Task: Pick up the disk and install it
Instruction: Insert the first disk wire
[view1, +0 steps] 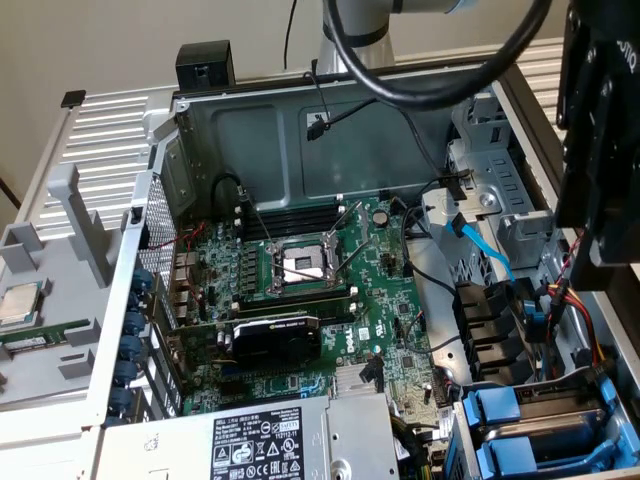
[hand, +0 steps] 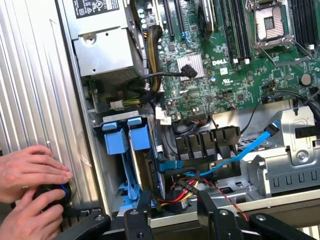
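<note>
Gripper (hand: 175, 212) hangs released, fingers spread and empty, over the drive-bay corner of the case (view1: 300, 140). It is judged so placed because the disk (hand: 139, 137) stands there in its blue carrier frame, beside the power-supply box (hand: 102, 47). Obstructions: a wire bundle (hand: 180, 192) and a blue cable (hand: 235, 152) lie just beside the bay. A person's hands (hand: 30, 175) rest outside the case wall.

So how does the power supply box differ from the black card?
The power supply box is bare grey metal with a black-and-white label; the black card has a dark cover. The box is larger than the card. The card stands on the green motherboard; the box lies beside it. Both sit inside the case.
</note>
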